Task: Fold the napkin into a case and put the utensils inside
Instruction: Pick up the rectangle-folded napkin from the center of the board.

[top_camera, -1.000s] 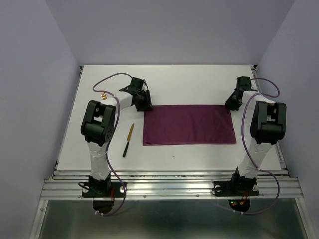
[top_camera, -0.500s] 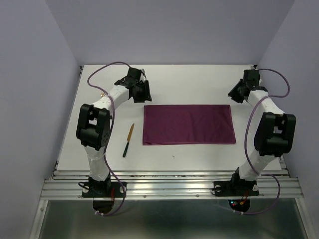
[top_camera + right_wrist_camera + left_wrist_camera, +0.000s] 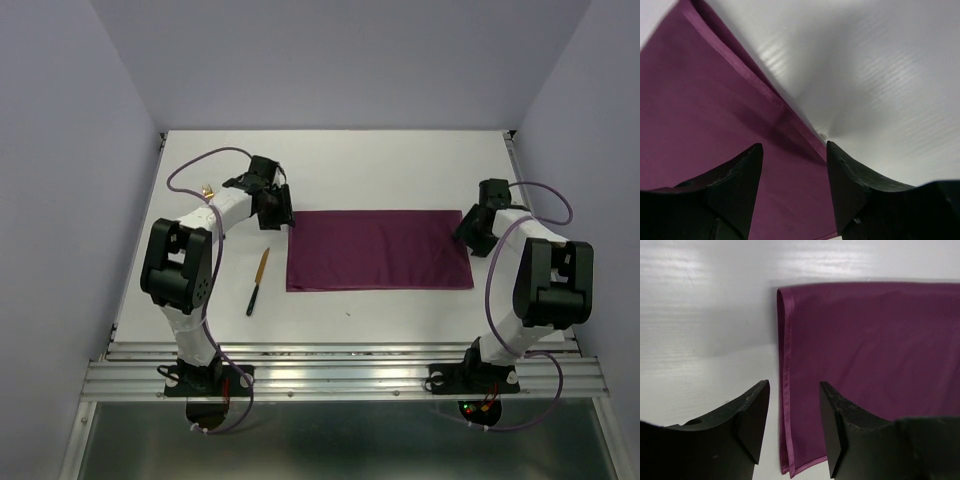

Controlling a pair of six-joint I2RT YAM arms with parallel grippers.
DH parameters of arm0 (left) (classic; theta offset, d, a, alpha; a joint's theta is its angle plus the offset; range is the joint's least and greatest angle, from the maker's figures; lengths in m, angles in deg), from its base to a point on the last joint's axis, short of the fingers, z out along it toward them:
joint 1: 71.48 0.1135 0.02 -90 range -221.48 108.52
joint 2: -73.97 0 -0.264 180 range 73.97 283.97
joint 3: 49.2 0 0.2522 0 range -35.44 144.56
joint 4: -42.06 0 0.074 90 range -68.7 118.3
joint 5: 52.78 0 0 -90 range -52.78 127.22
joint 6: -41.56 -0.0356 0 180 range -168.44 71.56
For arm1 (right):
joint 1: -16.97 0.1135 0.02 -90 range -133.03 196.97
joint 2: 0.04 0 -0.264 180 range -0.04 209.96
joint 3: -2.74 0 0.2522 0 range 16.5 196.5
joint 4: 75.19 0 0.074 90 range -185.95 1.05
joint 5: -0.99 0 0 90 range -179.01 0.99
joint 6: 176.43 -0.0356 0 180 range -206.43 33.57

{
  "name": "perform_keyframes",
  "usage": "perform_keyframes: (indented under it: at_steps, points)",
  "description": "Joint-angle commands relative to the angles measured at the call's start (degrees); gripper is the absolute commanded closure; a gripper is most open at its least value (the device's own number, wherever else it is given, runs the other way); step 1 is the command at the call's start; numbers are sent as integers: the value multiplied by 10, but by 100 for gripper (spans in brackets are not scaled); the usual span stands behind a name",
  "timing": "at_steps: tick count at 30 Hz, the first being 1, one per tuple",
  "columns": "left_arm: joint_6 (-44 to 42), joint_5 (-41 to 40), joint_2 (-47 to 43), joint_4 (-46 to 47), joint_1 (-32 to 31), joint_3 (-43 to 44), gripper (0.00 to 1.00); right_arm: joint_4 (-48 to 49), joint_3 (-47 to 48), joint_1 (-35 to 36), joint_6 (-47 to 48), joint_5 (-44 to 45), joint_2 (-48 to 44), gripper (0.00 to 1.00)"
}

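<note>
Now the left gripper [image 3: 284, 212] and the right gripper [image 3: 466, 236] are hanging open at the short ends of the napkin [image 3: 378, 250]

Seen from above, the napkin is lying flat as a wide plum-purple rectangle in the middle of the white table [image 3: 400, 165]. The left gripper is hovering at the cloth's upper left corner, and the right gripper is sitting about midway along its right edge. In the left wrist view its black fingers [image 3: 752, 415] are standing apart, straddling the layered, hemmed left edge of the cloth and gripping nothing. In the right wrist view the fingers [image 3: 735, 185] are likewise spread and holding nothing, with the napkin's doubled border running diagonally between them; whether the tips are touching the cloth I cannot tell. The knife [image 3: 258, 281] is lying on the table just left of the napkin, apart from it, with its gold blade pointing toward the top of the frame and its black handle toward the bottom
</note>
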Motion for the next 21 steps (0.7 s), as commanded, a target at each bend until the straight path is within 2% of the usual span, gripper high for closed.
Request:
perform_keyframes:
  at_steps: [1, 7, 11, 20, 21]
  points:
    - [4, 7, -46, 21, -4, -46, 45, -13, -14, -3, 33, 30, -36, 41]
    - [1, 10, -61, 34, -4, -76, 45, -7, -18, -3, 58, 35, -9, 42]
    - [1, -2, -59, 37, -4, -83, 45, 2, -17, -3, 65, 24, 14, 46]
    - [8, -26, -43, 67, -3, -112, 46, 27, -38, -3, 69, -31, 23, 71]
    - [9, -29, -36, 66, -3, -111, 46, 27, -37, -3, 69, -31, 23, 76]
